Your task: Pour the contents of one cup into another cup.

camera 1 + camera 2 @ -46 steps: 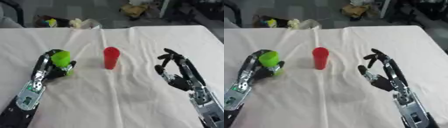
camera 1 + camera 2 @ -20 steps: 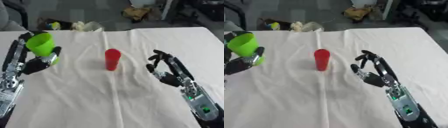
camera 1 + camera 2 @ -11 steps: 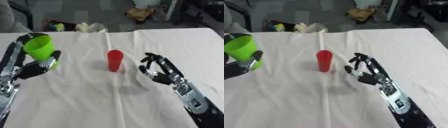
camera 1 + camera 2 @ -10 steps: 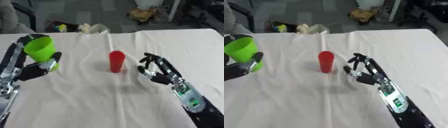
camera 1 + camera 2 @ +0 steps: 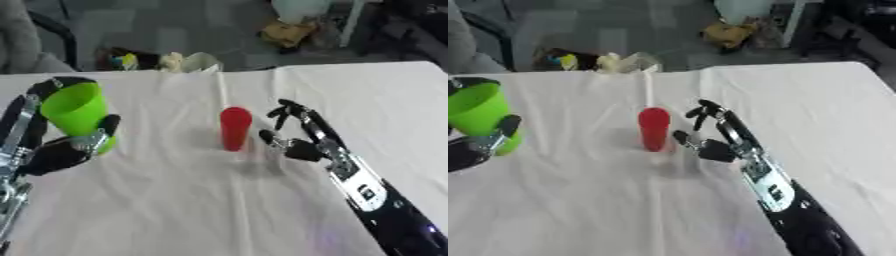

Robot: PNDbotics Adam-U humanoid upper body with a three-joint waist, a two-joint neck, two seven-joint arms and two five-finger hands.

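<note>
Lime-green cup (image 5: 74, 112) inside black left hand (image 5: 61, 152). Solid red cup (image 5: 234, 128) just left of black-and-silver right hand (image 5: 293, 142). White tablecloth (image 5: 219, 200), plain, under both hands. Yellow and pale clutter (image 5: 162, 61) beyond them.

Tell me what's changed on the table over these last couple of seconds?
The left robot hand, curled round the bright green plastic cup, has lifted it off the white tablecloth and holds it upright. The right robot hand, fingers open, has moved in beside the tall red cup, not yet gripping it. The red cup stayed standing where it was.
</note>
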